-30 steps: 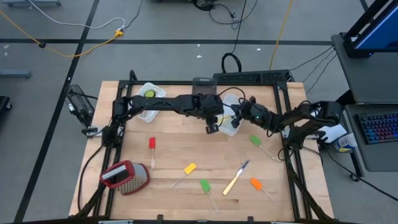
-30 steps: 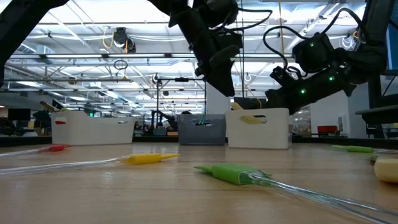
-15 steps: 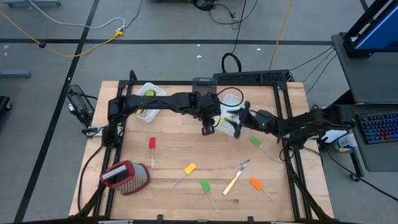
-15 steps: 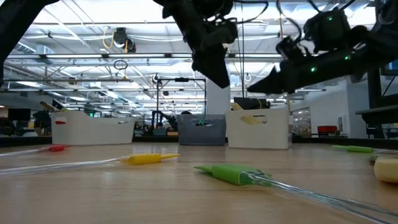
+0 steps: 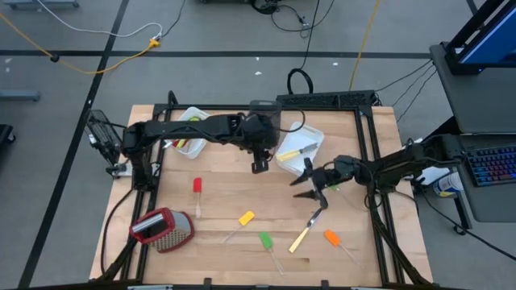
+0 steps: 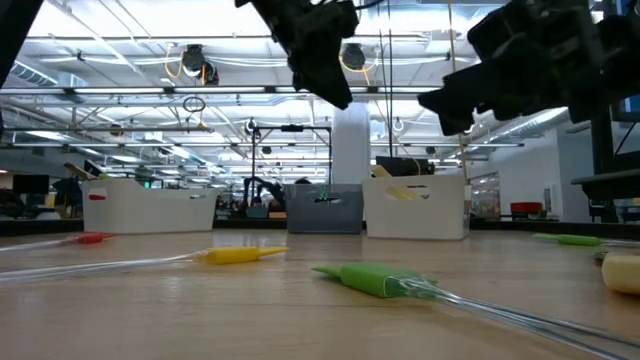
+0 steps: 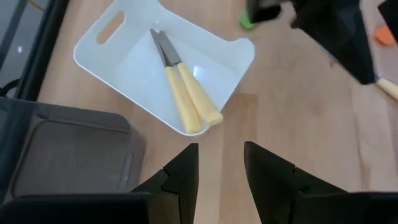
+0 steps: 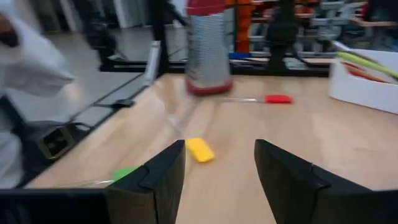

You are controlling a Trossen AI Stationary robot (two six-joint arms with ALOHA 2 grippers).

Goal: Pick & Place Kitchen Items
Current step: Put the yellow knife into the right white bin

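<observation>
Your right gripper (image 5: 309, 186), fingers spread and holding nothing, hangs high up behind the yellow-handled knife (image 5: 306, 229) near the table's right side, so lower it and grasp the handle next.

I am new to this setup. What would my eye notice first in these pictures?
Two dark arms meet over the wooden table: the left claw and the right claw, both open and empty. Bright spatulas lie scattered in front, among them a yellow one, and two pale-handled knives rest in a white tub.
</observation>
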